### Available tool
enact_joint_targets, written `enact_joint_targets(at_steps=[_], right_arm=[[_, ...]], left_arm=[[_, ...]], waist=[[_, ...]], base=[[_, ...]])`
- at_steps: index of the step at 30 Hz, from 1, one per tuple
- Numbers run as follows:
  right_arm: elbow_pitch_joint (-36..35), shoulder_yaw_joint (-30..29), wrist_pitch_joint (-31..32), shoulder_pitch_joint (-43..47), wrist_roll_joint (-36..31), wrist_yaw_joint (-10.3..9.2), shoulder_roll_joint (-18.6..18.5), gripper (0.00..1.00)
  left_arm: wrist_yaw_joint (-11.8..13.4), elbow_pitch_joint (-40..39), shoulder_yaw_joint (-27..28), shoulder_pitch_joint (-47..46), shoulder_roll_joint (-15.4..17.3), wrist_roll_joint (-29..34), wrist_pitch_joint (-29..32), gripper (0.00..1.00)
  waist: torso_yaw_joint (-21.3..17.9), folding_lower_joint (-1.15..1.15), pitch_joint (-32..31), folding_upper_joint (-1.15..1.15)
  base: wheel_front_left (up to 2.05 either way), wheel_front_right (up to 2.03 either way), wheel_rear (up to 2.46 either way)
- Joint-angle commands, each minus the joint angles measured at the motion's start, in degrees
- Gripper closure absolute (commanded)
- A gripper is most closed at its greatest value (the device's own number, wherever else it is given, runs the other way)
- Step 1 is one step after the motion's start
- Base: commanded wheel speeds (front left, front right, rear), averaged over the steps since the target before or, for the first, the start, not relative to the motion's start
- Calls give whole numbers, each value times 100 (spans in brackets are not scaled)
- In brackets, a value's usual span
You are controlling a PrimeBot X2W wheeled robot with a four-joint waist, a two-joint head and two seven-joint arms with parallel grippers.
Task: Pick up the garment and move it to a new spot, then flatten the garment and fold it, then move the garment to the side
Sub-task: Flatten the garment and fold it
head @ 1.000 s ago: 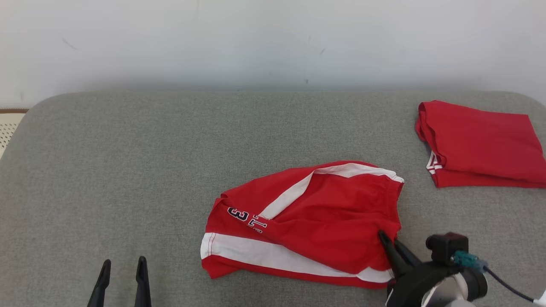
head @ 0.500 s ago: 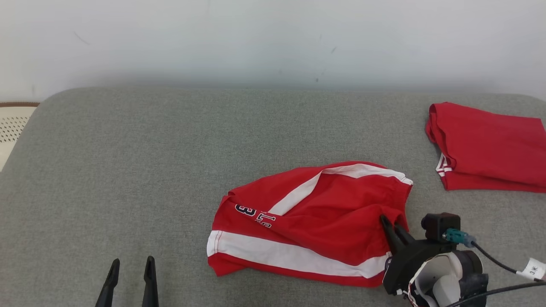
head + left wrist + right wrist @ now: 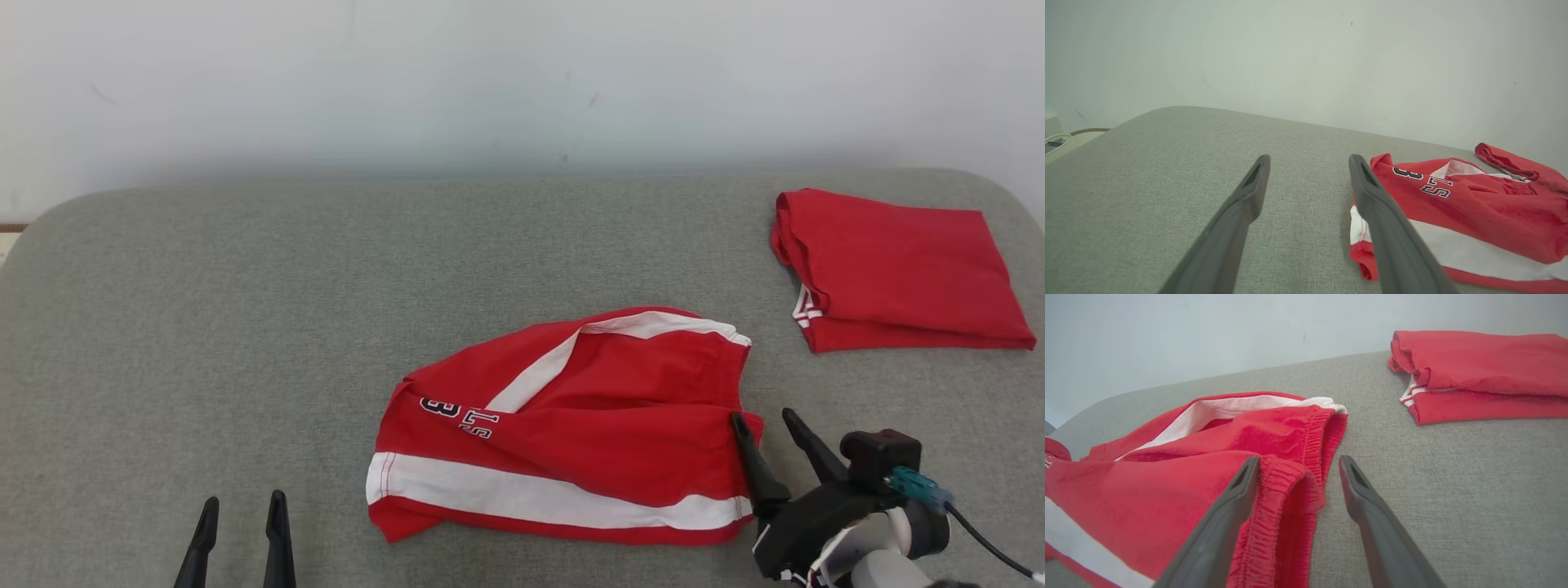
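Note:
The garment (image 3: 571, 425), red shorts with white stripes and dark lettering, lies crumpled on the grey padded surface (image 3: 326, 286) near the middle. My right gripper (image 3: 766, 422) is open at its right edge, the elastic waistband (image 3: 1294, 486) bunched loosely between the spread fingers; the left finger rests on the cloth. In the right wrist view the right gripper (image 3: 1298, 467) straddles that waistband fold. My left gripper (image 3: 241, 506) stands open at the lower left, apart from the shorts. In the left wrist view the left gripper (image 3: 1308, 161) has the garment (image 3: 1474, 212) to its right.
A second red garment (image 3: 894, 269), folded, lies at the far right of the surface, also visible as the folded garment (image 3: 1482, 371) in the right wrist view. A pale wall (image 3: 522, 73) stands behind. Bare grey surface spreads across the left half.
My right gripper, shut on the waistband in both earlier frames, has opened and let the cloth go. The shorts settled lower. The head camera shifted slightly; the left gripper stayed open.

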Motion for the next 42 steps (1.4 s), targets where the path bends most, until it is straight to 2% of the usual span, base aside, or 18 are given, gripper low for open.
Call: enact_joint_targets(at_steps=[1, 11, 22, 27, 31, 42], right_arm=[[-116, -52, -56, 93, -36, -5, -29, 0], [-1255, -894, -188, 833, -496, -5, 176, 0], [-2176, -1264, -59, 1709, -833, -5, 492, 0], [-2373, -1237, 50, 1877, -1021, -5, 615, 0], [-2492, -1186, 128, 1974, -1137, -5, 674, 0], [-2562, -1128, 235, 1994, -1194, -5, 699, 0]], left_arm=[[13, -24, 27, 91, 0, -7, -21, 0], [50, -80, 66, 196, -4, -20, -21, 0], [149, -94, 168, 444, -6, -3, -21, 0], [164, -19, 200, 492, 0, 106, -21, 0], [197, 147, 189, 540, 153, 312, -20, 0], [255, 201, 181, 513, 246, 335, 46, 0]], waist=[[-62, 0, -2, 0], [-172, 0, -116, 0], [-197, 0, -359, 0], [-207, 0, -418, 0], [-197, 0, -488, 0], [-148, 0, -542, 0]], base=[[0, 0, 0], [0, 0, 0], [0, 0, 0], [0, 0, 0], [0, 0, 0], [0, 0, 0]])
